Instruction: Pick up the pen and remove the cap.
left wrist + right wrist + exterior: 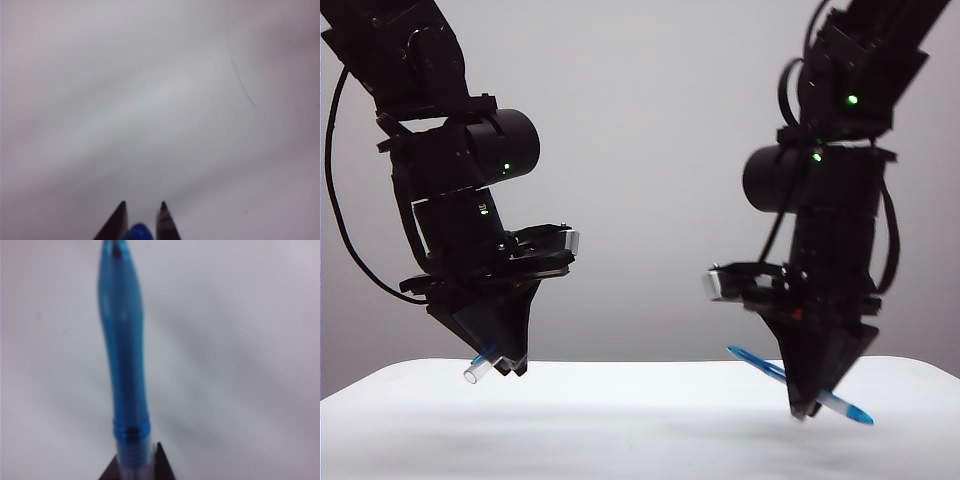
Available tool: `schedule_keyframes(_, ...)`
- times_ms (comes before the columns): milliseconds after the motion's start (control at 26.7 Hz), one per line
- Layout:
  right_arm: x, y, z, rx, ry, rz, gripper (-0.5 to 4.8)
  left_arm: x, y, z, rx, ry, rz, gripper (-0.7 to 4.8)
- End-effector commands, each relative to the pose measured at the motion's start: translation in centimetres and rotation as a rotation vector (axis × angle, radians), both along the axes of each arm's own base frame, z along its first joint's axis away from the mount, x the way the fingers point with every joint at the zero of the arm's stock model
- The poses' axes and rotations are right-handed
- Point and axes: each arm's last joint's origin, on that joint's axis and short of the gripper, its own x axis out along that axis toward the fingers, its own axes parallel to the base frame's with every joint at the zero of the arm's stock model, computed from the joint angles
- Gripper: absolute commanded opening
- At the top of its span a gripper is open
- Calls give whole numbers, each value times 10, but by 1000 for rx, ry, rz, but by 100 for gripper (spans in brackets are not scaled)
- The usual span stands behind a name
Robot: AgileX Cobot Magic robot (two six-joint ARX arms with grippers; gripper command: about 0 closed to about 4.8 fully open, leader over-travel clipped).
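Left gripper (510, 362) at 8 o'clock above white table (620, 420), jaws clamped on cap (480, 368), clear end poking out at 8 o'clock. Right gripper (807, 405) at 4 o'clock, jaws clamped on pen (760, 362), uncapped, well apart from cap.

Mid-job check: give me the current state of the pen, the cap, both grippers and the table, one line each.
pen: uncapped, held tilted above the table, apart from the cap.
cap: off the pen, held in the air, open end outward.
left gripper: shut on the cap, above the table's left side.
right gripper: shut on the pen, above the table's right side.
table: white.
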Motion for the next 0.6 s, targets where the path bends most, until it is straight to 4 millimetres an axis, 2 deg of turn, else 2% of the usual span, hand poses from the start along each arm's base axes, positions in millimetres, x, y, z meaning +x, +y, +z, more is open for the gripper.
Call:
schedule_keyframes(38, -2, -1, -10, 22, -40, -16, -5, 1, 2, -6, 22, 22, 0, 22)
schedule_keyframes(375, -1, -1, -17, 33, -52, -36, 14, 2, 2, -25, 50, 87, 0, 31)
schedule_keyframes(488, -1, -1, -20, 29, -46, -36, 74, 3, 1, -27, 55, 87, 1, 98)
schedule_keyframes(600, -1, -1, -24, 25, -37, -36, 83, 5, 1, -27, 48, 66, 3, 157)
